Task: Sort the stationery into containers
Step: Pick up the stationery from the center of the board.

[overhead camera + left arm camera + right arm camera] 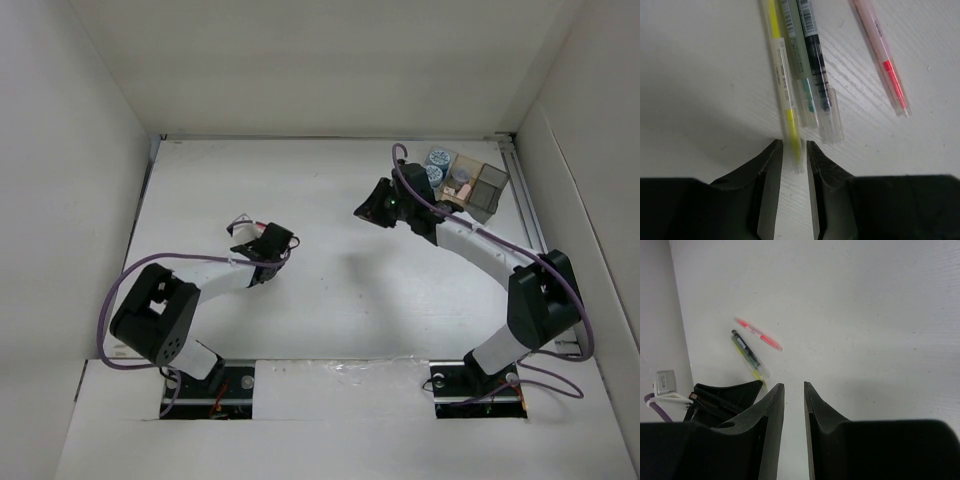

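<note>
A yellow-green pen (782,75) lies on the white table beside a green pen (799,60), a dark pen (815,65) and, apart to the right, a pink-red pen (882,55). My left gripper (794,150) is open, its jaws standing either side of the yellow-green pen's near end. The pens also show in the right wrist view (752,357). My right gripper (794,387) is open by a narrow gap with nothing in it, hovering mid-table (372,207). The block of bins (490,185) at the back right holds two blue rolls (438,158) and a silvery-lavender cylinder (461,186).
White walls (90,150) enclose the table on the left, back and right. My left gripper (262,243) covers the pens in the top view. The right arm (480,245) stretches from its base toward the middle of the table.
</note>
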### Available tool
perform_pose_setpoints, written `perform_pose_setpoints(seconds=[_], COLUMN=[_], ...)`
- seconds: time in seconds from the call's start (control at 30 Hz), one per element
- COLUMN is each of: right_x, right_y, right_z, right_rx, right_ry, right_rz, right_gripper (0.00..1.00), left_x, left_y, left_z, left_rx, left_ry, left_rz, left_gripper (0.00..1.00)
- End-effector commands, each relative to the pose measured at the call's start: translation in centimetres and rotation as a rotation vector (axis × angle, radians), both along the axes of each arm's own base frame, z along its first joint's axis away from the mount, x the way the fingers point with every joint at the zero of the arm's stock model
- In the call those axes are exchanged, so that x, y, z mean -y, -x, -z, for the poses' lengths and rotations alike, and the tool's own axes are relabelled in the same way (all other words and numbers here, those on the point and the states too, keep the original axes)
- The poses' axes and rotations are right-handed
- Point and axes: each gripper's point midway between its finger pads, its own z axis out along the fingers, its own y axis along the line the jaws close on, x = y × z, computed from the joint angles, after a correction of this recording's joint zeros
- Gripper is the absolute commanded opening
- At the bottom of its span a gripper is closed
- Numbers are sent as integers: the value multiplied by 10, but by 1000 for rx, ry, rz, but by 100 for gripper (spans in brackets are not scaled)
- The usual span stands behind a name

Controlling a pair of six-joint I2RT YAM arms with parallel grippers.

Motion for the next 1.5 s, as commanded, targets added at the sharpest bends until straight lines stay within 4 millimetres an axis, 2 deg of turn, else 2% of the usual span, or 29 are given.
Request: perform_pose_setpoints(seconds=[0.0, 0.13, 0.33, 0.47, 0.6, 0.73, 0.83, 0.87, 0.97, 1.0, 1.07, 1.13, 1.2, 1.23, 1.3, 1.33, 1.4, 1.43, 1.47], right_x=[5, 3, 3, 3, 4, 3, -2, -10, -19, -25, -35, -43, -45, -48, -55, -56, -65, -65, -68], right_y=[-2, -2, -2, -2, -1, 0, 5, 10, 17, 22, 29, 38, 47, 53, 61, 64, 73, 75, 75], right_z=[-17, -13, -13, -13, -17, -21, -22, -24, -30, -34, -41, -52, -65, -73, -85, -86, -92, -92, -94], right_rx=[48, 37, 37, 37, 45, 50, 46, 47, 55, 55, 70, 81, 102, 117, 146, 142, 157, 155, 166], right_ry=[-18, -17, -17, -17, -22, -31, -44, -62, -77, -105, -135, -181, -212, -237, -267, -276, -298, -301, -302], right_rz=[3, -5, -5, -5, -5, -14, -53, -88, -144, -183, -246, -310, -348, -383, -432, -450, -498, -506, -508], right_gripper=[28, 28, 30, 31, 40, 52, 56, 59, 64, 64, 65, 66, 67, 69, 71, 71, 72, 72, 72], left_x=[-6, -9, -12, -17, -24, -30, -35, -36, -35, -30, -23, -3, 13, 30, 46, 65, 78, 83, 97], left_y=[-12, -13, -7, -1, 9, 15, 18, 16, 15, 14, 12, 6, 1, -1, -4, -4, -3, 1, 4], left_z=[-7, -2, -1, -2, 0, -10, -27, -42, -67, -84, -102, -128, -140, -153, -154, -159, -166, -162, -175], left_rx=[27, 15, -4, -4, -21, 2, 45, 92, 165, 221, 282, 365, 407, 450, 452, 472, 505, 513, 568], left_ry=[31, 36, 29, 25, 10, 17, 25, 42, 47, 74, 86, 150, 184, 215, 234, 279, 308, 328, 384], left_rz=[-39, -31, -38, -51, -65, -77, -86, -91, -47, -24, 25, 138, 229, 326, 414, 499, 576, 616, 682], left_gripper=[22, 21, 2, 0, 0, 0, 0, 0, 0, 0, 0, 0, 0, 0, 0, 0, 0, 0, 0])
